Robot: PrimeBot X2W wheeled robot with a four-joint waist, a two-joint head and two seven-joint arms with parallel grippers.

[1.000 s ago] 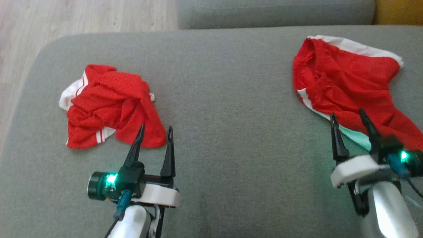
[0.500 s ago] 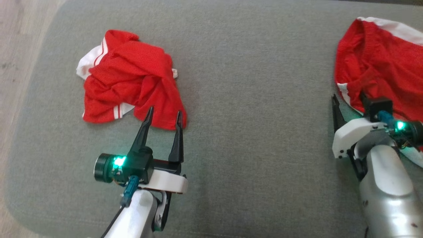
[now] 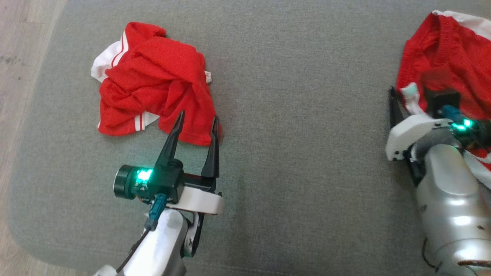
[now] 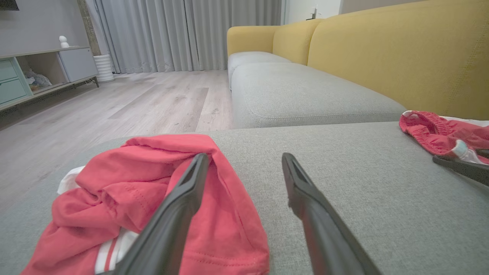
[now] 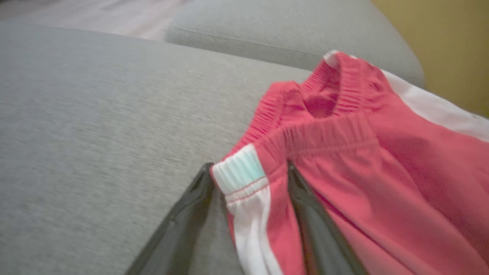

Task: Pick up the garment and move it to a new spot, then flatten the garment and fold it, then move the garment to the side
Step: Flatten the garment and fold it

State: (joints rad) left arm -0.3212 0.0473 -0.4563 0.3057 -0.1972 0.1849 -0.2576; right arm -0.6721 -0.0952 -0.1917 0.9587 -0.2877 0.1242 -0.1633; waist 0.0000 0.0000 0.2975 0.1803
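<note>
Two red garments with white stripes lie on the grey sofa cushion [image 3: 291, 126]. One is crumpled at the left [image 3: 153, 76] [image 4: 126, 191]. The other, elastic-waisted, lies at the right [image 3: 441, 50] [image 5: 363, 152] [image 4: 439, 131]. My left gripper [image 3: 198, 115] [image 4: 244, 154] is open, its left finger over the crumpled garment's near hem, with nothing between the fingers. My right gripper [image 3: 412, 92] [image 5: 249, 164] stands open around the right garment's corner. The white and mint waistband end [image 5: 238, 170] sits raised between its fingers.
Wood floor [image 3: 23, 46] lies past the cushion's left edge. In the left wrist view a second grey seat [image 4: 305, 95] and a yellow backrest [image 4: 401, 57] lie beyond, with a low cabinet [image 4: 42, 72] and curtains at the far wall.
The head camera has tilted down and shifted. My right gripper has slid forward onto the right garment's waistband corner, which now stands up between its fingers. The left gripper has edged closer to the crumpled garment.
</note>
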